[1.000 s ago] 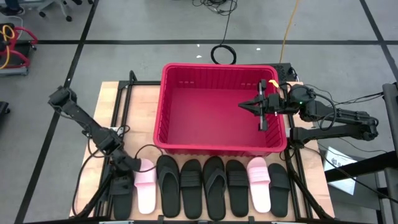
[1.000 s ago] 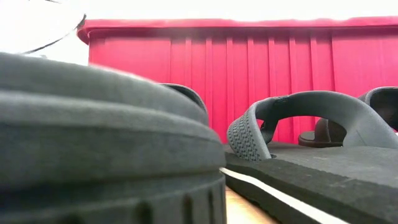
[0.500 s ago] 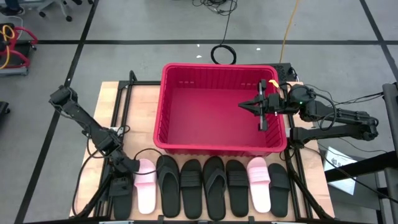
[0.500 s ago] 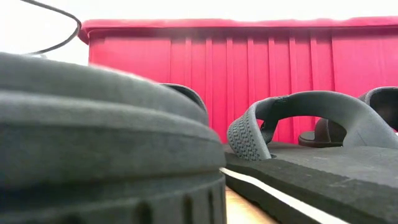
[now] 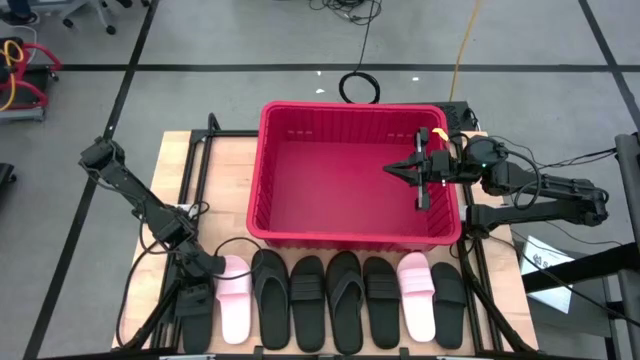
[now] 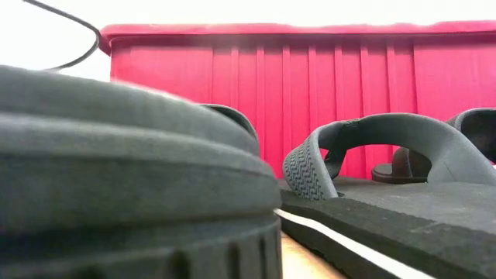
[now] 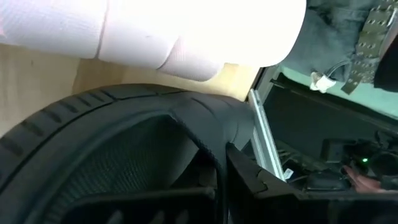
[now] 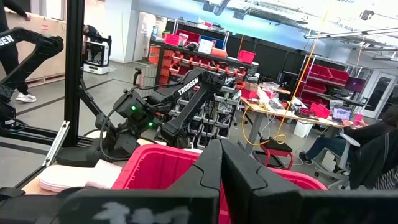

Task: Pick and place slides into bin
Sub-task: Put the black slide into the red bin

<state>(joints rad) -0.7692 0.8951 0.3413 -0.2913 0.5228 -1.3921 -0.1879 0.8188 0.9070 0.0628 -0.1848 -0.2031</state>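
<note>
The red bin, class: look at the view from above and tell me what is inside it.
No slides lie in the bin; its red floor shows bare. Only the shut right gripper hangs over its right half, hiding a little of the floor beneath.

The high camera hangs above the tabletop (image 5: 215, 185) and looks down at a slant, taking in the whole red bin (image 5: 352, 176), both arms and the row of slides (image 5: 322, 298) lined up beside the bin.

The low camera sits at tabletop level among those slides, so close that one black sole (image 6: 132, 170) fills much of its picture; it faces the bin's ribbed wall (image 6: 310, 93), which the high view also shows.

The left wrist camera is pressed close to a black slide (image 7: 124, 155) and a pink one (image 7: 174, 31).

The right wrist camera looks level across the bin's rim (image 8: 161, 163) toward the left arm (image 8: 186, 99) and the room beyond.
</note>
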